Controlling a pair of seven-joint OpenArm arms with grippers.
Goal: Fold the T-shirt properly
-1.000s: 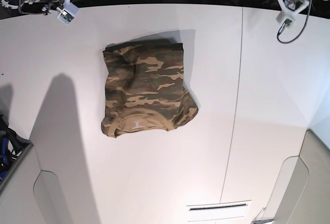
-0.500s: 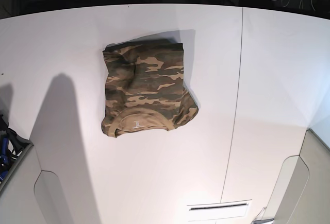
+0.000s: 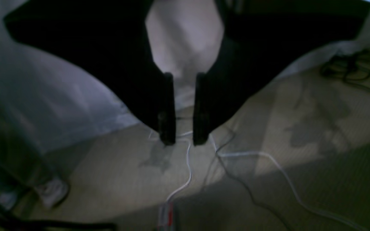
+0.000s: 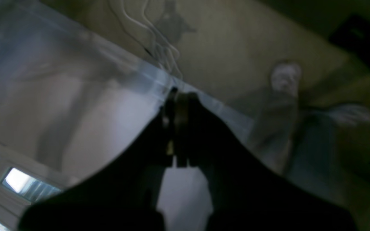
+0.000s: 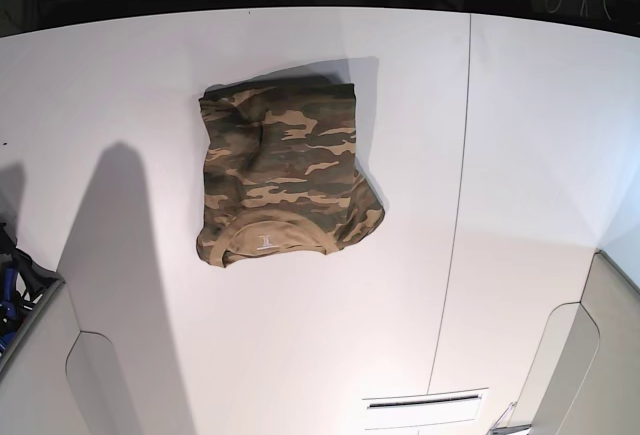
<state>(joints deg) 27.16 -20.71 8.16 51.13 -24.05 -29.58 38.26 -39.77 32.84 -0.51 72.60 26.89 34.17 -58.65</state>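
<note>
The camouflage T-shirt [image 5: 285, 170] lies folded into a compact rectangle on the white table [image 5: 520, 155], left of the middle, with its tan neckband and white label [image 5: 265, 242] at the near edge. Only the tip of my right arm shows in the base view, at the top edge right of the middle. In the left wrist view my left gripper [image 3: 183, 141] hangs off the table above the floor, its jaws nearly together with a thin gap and nothing between them. In the right wrist view my right gripper [image 4: 179, 94] is shut and empty, by the table's edge. The shirt shows in neither wrist view.
A seam [image 5: 460, 185] runs down the table right of the shirt. A slot [image 5: 425, 402] sits at the near edge. Grey panels [image 5: 40, 375] flank the near corners, with blue gear [image 5: 8, 300] at the left. Cables [image 3: 188, 166] lie on the floor.
The left arm has gone out of sight from the top left corner of the base view; the right arm has pulled back and toward the middle, its tip still in sight at the top edge. The T-shirt has not moved.
</note>
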